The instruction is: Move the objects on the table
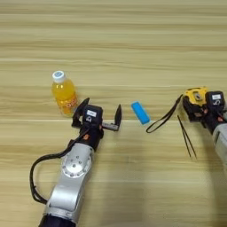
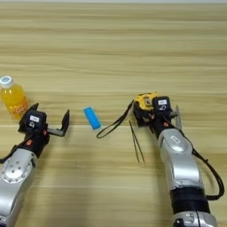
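The left hand (image 1: 98, 115) is held above the counter (image 1: 115, 40) toward its near left, fingers spread wide with nothing between them; the orange-juice bottle (image 1: 64, 94) stands upright just beside its left finger, apart from it; the blue block (image 1: 140, 112) lies flat near the counter's middle, a little right of the hand's right finger. The right hand (image 2: 156, 114) sits toward the right edge, its fingers closed around the yellow-and-black tape measure (image 2: 144, 101); the black strap (image 2: 115, 122) trails from it toward the block; a thin dark pair of tweezers (image 2: 136, 142) lies nearer the front edge.
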### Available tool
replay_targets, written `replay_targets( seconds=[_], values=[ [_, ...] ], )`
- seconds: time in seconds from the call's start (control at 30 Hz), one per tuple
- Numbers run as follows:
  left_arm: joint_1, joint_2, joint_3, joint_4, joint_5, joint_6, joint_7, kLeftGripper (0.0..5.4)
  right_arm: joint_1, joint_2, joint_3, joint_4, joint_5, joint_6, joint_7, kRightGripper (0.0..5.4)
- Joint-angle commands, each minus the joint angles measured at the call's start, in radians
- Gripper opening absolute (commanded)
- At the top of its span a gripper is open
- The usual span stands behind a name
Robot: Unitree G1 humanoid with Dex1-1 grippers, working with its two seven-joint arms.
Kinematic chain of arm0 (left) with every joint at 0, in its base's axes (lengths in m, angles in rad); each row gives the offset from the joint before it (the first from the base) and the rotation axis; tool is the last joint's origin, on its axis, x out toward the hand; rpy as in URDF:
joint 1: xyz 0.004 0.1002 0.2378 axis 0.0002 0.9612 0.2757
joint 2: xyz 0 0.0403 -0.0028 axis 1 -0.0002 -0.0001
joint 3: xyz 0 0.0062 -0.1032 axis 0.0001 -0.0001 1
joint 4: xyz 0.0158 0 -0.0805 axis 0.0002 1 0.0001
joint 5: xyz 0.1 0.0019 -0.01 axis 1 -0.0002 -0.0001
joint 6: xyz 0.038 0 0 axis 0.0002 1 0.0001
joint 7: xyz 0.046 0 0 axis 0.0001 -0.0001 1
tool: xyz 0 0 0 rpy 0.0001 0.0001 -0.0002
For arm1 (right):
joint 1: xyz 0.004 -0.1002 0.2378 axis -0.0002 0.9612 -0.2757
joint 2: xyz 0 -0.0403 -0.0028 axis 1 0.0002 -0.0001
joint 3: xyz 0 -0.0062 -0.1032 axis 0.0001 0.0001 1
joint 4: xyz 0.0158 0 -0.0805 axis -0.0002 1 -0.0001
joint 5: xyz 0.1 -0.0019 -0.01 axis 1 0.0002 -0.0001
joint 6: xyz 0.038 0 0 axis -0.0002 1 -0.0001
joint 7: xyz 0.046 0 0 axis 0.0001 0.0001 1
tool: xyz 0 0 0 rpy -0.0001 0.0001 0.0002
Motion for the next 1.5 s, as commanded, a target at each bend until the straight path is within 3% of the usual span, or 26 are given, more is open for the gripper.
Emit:
replay_targets(
  seconds=[0.03,0.5,0.73,1.0,1.5],
  values=[
    [-0.006,-0.003,-0.001,0.008,0.013,-0.004,0.001,5.4,0.013,0.013,0.017,-0.1,0.015,0.027,0.002,4.28],
    [-0.007,-0.005,0.0,0.009,0.014,-0.005,0.004,5.4,0.115,0.049,0.166,-0.454,0.027,0.154,0.045,4.28],
    [-0.007,-0.004,0.002,0.006,0.014,-0.006,0.006,5.4,0.154,0.049,0.246,-0.533,0.047,0.2,0.089,4.28],
    [-0.007,-0.004,0.002,0.004,0.014,-0.005,0.006,5.4,0.176,0.05,0.334,-0.482,0.045,0.214,0.139,4.28],
    [0.0,-0.007,0.001,-0.01,0.013,0.0,0.014,5.4,0.178,0.047,0.421,-0.272,-0.028,0.123,0.161,4.28]
  ],
)
